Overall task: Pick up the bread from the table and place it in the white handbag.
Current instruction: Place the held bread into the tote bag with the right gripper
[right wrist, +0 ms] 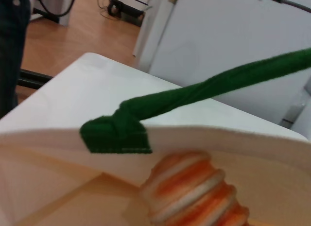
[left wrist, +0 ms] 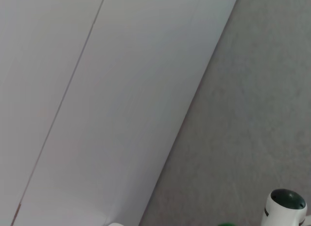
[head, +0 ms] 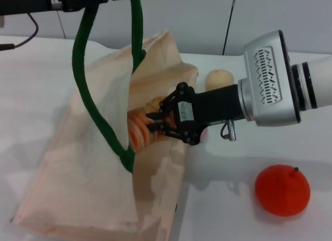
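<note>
Landmark: the white handbag (head: 93, 184), a cream-beige fabric tote lying on the white table (head: 228, 210), its mouth lifted and facing the right arm.

Handbag handles: a thick dark green loop handle (head: 85, 80) runs from the bag's near wall up out of the top of the head view; in the right wrist view the handle (right wrist: 204, 92) ends in a stitched patch on the bag's pale upper edge (right wrist: 48, 138).

Left gripper: at the top of the head view, above the handbag, where the green handle rises to it (head: 88, 0); the fingers are nearly closed, most likely on the handle.

Right gripper: (head: 158, 122) reaches sideways into the handbag's mouth, its black fingers (head: 155, 115) closed on the bread.

Bread: the orange-and-cream striped loaf (head: 139, 128) sits inside the handbag's opening, held at the right gripper's tips; the right wrist view shows its ridged end (right wrist: 194, 197) just below the bag's upper edge and under the handle patch.

Tan bun: a small round bun (head: 220, 79) rests on the table just beyond the handbag's far corner, behind the right arm.

Red-orange fruit: a round fruit with a short stem (head: 282, 189) lies on the table well apart from the handbag, on the right arm's side.
</note>
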`<state>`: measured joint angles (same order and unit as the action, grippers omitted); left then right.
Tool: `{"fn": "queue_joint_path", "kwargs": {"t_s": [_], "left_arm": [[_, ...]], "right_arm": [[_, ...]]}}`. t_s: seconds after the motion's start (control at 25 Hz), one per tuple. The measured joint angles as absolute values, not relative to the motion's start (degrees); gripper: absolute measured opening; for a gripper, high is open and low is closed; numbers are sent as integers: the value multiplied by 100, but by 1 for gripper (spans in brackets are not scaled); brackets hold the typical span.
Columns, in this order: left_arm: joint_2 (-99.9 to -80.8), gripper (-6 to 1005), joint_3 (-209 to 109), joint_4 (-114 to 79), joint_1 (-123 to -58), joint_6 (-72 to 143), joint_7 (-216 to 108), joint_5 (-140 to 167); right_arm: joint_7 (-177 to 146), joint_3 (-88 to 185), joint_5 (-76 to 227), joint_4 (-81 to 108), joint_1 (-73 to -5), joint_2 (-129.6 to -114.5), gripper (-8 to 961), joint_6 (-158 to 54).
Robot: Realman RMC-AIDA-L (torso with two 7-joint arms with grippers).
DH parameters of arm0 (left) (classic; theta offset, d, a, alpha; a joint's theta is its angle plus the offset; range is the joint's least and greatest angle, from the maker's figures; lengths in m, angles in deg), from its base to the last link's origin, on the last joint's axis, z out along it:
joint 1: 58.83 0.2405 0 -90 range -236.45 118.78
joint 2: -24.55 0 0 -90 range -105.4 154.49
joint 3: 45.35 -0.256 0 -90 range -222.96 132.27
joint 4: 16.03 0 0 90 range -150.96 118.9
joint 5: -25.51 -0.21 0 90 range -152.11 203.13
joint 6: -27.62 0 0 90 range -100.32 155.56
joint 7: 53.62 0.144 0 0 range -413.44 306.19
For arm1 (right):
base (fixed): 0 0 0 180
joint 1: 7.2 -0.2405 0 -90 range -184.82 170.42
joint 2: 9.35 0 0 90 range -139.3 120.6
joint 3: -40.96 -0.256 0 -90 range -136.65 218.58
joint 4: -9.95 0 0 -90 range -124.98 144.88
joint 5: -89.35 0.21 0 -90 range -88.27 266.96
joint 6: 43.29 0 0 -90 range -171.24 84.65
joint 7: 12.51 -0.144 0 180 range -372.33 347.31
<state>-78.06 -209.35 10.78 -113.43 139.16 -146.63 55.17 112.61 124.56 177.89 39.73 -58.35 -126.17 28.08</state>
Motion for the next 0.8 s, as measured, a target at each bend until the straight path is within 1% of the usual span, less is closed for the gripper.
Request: {"fn": "queue_joint_path", "kwargs": {"t_s": [0.32, 0.8], "left_arm": [[-7851, 96, -20935, 1054, -11461, 13914, -14654, 5503], [-7855, 96, -20935, 945, -11473, 13906, -14602, 5495]], "right_arm": [[11324, 12526, 17891, 3924, -5859, -12644, 120, 2247], [11335, 12941, 18275, 3916, -5878, -12657, 121, 1949]]}}
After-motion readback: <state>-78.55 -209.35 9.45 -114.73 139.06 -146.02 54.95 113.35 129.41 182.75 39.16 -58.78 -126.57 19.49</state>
